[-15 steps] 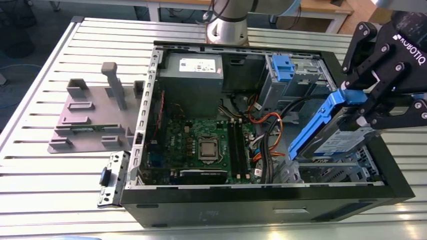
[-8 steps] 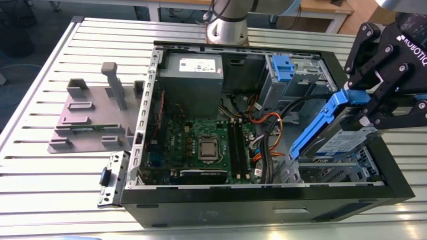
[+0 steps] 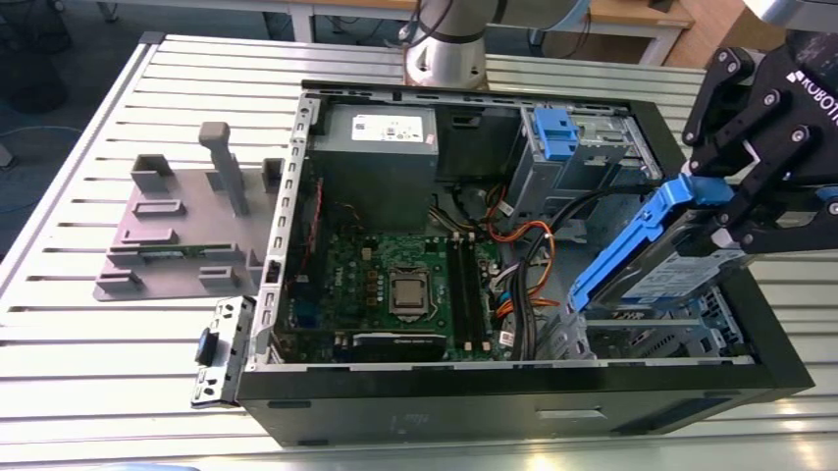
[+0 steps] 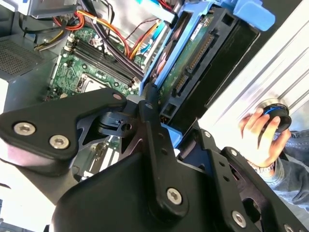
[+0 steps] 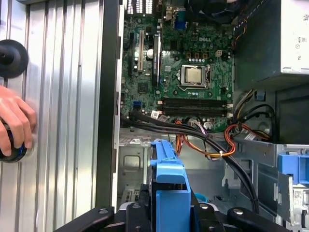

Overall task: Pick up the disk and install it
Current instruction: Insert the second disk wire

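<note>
While its jaws clench the disk [image 3: 661,265] at the exterior view's right, the gripper [image 3: 759,211] is cut off by the frame edge. Tilted, the disk hangs over the computer case [image 3: 392,412], its label visible.

Slatted metal table [image 3: 78,383], wooden desks [image 3: 629,20]

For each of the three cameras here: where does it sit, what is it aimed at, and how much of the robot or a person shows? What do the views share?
Exterior view: off the arm, above, looking down into the open computer case; the gripper holds the disk tilted.
First wrist view: on the arm, looking past the disk at the motherboard; a hand grips a black round object on the table.
Second wrist view: on the arm, close behind the gripper.
All three share disk and motherboard.
</note>
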Controlling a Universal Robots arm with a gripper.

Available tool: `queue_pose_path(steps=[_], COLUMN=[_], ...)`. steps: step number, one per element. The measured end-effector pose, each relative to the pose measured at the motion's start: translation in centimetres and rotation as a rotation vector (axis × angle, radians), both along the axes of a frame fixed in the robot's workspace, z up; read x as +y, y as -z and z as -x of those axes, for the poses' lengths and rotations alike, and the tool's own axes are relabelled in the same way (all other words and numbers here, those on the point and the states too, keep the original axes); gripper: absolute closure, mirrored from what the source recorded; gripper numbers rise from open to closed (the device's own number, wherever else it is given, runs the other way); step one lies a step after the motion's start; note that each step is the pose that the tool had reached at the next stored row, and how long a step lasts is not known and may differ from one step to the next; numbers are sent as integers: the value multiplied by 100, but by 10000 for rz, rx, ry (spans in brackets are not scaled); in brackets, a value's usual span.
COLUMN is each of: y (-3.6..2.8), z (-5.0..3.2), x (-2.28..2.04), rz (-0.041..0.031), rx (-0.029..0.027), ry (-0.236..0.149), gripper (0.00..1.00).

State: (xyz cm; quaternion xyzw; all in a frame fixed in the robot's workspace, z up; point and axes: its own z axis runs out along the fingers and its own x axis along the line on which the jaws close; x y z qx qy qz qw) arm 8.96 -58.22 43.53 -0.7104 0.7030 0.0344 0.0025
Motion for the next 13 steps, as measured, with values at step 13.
queue_pose_path(steps=[13], y=[-4], z=[-148], x=[2], rz=[-4], rx=[0], ry=[121], gripper=[63])
